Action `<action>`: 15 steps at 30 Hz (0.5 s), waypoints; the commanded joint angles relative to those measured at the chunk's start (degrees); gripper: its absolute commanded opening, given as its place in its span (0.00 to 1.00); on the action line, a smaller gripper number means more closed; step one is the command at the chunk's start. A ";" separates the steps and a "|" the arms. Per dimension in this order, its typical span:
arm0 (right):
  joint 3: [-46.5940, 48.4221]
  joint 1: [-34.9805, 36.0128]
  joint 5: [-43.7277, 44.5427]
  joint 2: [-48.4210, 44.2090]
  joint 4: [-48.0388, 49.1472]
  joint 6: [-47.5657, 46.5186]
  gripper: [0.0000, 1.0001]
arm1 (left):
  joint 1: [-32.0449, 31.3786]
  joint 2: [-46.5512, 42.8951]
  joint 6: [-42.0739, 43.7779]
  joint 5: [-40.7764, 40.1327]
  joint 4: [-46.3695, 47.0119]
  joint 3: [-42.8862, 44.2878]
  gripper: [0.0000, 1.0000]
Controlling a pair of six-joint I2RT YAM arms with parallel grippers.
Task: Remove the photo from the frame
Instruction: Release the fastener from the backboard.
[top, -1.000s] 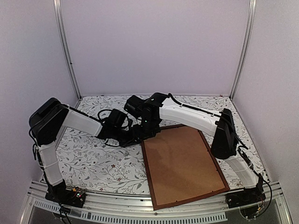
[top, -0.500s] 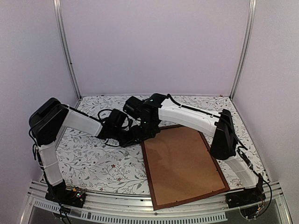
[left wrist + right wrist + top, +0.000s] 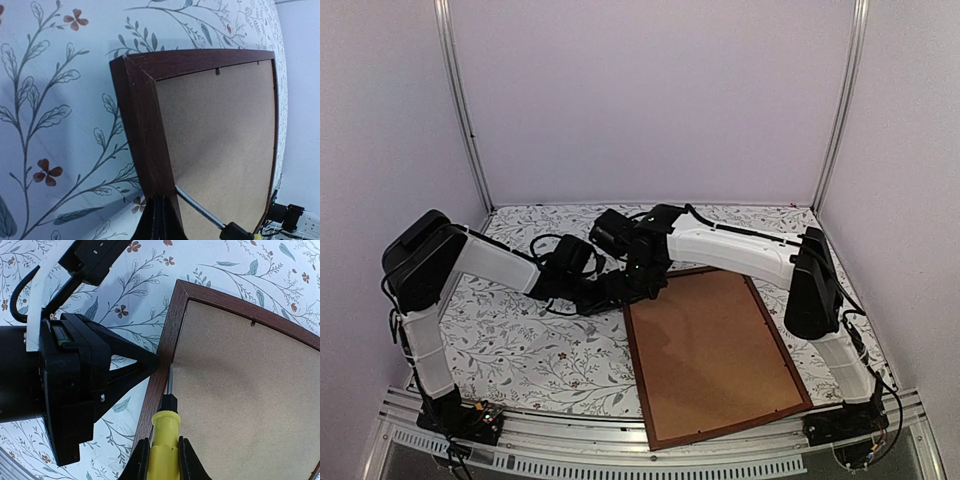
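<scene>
One frame point(image 3: 638, 370): a thin rectangle of dark reddish-brown wood, lying flat and back side up on the right half of the table, in front of the right arm's base.
Long axis: runs from the near edge toward the back wall, with the far end leaning a little to the left; the short sides are nearest and farthest.
Backing board point(image 3: 715, 350): plain brown, fills the opening inside the rails and faces up.
Photo: hidden; no view shows it.
Tab point(image 3: 217, 71): small and dark, on the far rail's inner edge, over the board.
Left arm point(image 3: 490, 262): white links stretched low across the leaf-and-flower patterned table cover point(image 3: 520, 340), reaching rightward to the frame's far-left corner.
Left gripper point(image 3: 158, 212): black fingers pressed together into a narrow point, with the tip against the outer side of the left rail just near of the corner.
Right arm point(image 3: 730, 245): elbow up at the right, forearm extended leftward over the frame's far end, wrist turned down at the same corner.
Right gripper point(image 3: 162, 455): fingers clamped on the handle of a yellow-handled screwdriver point(image 3: 165, 427).
Screwdriver tip: the metal shaft points at the seam where the left rail's inner edge meets the board, opposite the left gripper's point.
</scene>
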 commanded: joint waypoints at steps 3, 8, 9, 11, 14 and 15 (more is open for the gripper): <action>-4.02 3.45 -11.71 -8.54 6.02 0.36 0.00 | -4.08 2.31 1.17 0.64 -4.24 -1.73 0.02; -7.40 3.06 -10.20 -12.38 6.77 0.99 0.00 | -4.08 1.68 2.06 -0.02 -6.24 -0.15 0.02; -8.13 2.98 -10.20 -13.39 6.96 1.20 0.00 | -4.08 1.44 2.21 -0.03 -6.26 0.19 0.02; -9.76 2.77 -9.22 -14.68 7.36 1.50 0.00 | -4.08 0.83 2.42 -0.27 -8.85 0.71 0.02; -12.48 2.21 -7.34 -16.60 7.87 1.85 0.00 | -4.08 -0.41 3.05 -0.81 -10.61 1.66 0.04; -14.31 1.77 -7.06 -17.44 8.17 2.01 0.00 | -4.08 -0.88 3.36 -1.10 -11.23 2.05 0.04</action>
